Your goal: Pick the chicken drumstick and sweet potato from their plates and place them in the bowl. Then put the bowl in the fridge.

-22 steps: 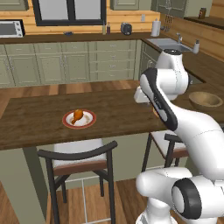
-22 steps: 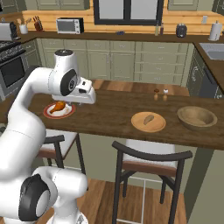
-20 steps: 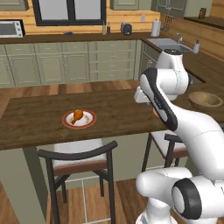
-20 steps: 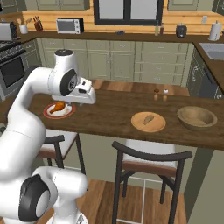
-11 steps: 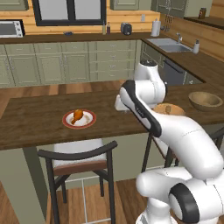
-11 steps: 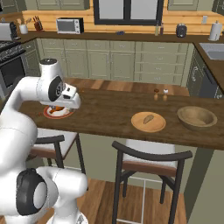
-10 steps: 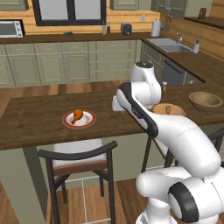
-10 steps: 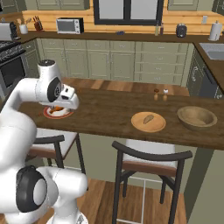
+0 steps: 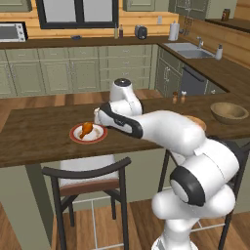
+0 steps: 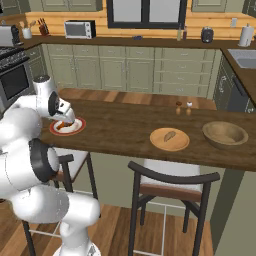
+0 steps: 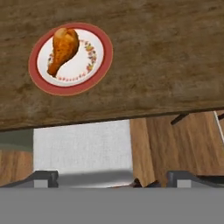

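The chicken drumstick (image 11: pixel 63 49) lies on the white plate with a red-brown rim (image 11: pixel 98 65), at the left end of the wooden counter. My gripper (image 11: pixel 113 179) hovers above the counter's near edge beside that plate, open, its fingertips (image 11: pixel 41 177) wide apart with nothing between them. From the base, the hand (image 9: pixel 100 117) sits just right of the drumstick (image 9: pixel 87 128). The sweet potato (image 10: pixel 170 135) rests on the flat wooden plate (image 10: pixel 159 142) further right. The wooden bowl (image 10: pixel 225 134) stands empty at the right end. The fridge is out of view.
Two small shakers (image 10: pixel 182 108) stand at the counter's far side, behind the wooden plate. Dark-framed stools (image 9: pixel 88 176) (image 10: pixel 170 182) are tucked under the counter's near edge. Green cabinets, a sink (image 9: pixel 188 48) and a stove line the far walls.
The arm has swung down and to the left, from an upright pose over the counter's middle to a low reach beside the drumstick plate. The food, plates and bowl have not moved.
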Controlling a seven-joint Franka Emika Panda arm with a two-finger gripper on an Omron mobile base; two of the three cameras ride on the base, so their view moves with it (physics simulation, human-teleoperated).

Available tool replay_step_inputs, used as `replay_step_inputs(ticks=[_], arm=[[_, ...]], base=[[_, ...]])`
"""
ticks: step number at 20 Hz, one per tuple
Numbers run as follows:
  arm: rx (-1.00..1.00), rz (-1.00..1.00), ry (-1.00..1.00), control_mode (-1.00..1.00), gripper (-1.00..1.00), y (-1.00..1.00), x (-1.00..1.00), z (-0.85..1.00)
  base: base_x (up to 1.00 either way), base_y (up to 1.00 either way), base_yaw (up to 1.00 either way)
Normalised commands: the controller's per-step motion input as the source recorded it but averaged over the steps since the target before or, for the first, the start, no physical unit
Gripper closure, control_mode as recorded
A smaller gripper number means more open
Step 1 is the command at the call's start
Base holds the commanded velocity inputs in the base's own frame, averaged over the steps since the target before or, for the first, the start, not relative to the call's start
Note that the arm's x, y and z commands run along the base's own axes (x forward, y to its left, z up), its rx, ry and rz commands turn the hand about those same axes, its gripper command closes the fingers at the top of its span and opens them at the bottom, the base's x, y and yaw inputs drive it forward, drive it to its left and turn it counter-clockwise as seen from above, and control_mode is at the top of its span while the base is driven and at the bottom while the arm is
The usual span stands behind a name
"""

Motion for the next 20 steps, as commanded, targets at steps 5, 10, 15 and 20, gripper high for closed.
replay_step_inputs(ticks=[5,10,15,20], arm=[[0.01,-0.05,0.27,-1.0,-1.0,0.41,0.47,-0.11],[0.0,0.0,0.23,-1.0,-1.0,0.14,0.47,-0.13],[-0.06,0.0,0.14,-1.0,-1.0,0.28,0.53,-0.52],[-0.07,0.0,0.12,-1.0,-1.0,0.44,0.4,-0.32]], base=[[0.0,0.0,0.0],[0.0,0.0,0.0],[0.0,0.0,0.0],[0.0,0.0,0.0]])
